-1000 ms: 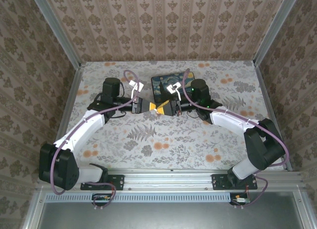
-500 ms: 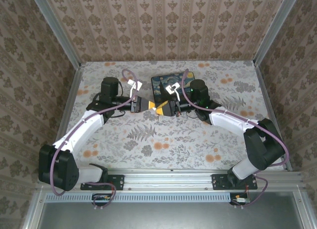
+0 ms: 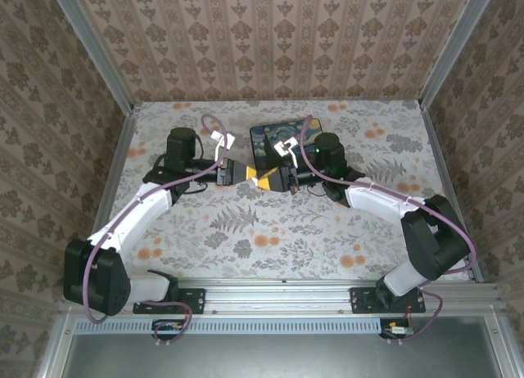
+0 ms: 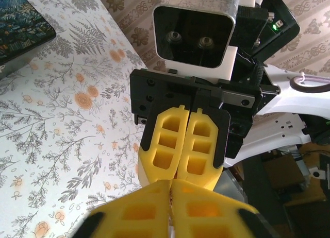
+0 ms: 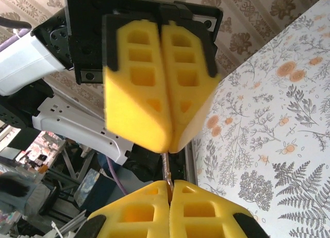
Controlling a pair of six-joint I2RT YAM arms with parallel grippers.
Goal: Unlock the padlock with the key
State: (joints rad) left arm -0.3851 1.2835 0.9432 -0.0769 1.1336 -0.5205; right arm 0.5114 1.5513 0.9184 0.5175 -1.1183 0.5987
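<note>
Above the middle of the table, my left gripper (image 3: 249, 175) and right gripper (image 3: 267, 182) meet tip to tip. In the right wrist view my right gripper (image 5: 170, 185) is shut on the key (image 5: 167, 168). Its thin metal blade runs up into the seam of the left gripper's yellow fingers (image 5: 139, 83). My left gripper (image 4: 170, 185) is shut. The other end of the key is between its pads. The right gripper's fingers (image 4: 165, 140) face it closely.
The black box with the starry-night lid (image 3: 274, 141) lies just behind the grippers, also seen as the box (image 4: 20, 27) at the upper left of the left wrist view. Floral tablecloth (image 3: 246, 231) stretches in front; patterned walls close in the sides and back.
The two grippers stayed tip to tip and shifted slightly back toward the box over the last second. There has been almost no movement in the last half second.
</note>
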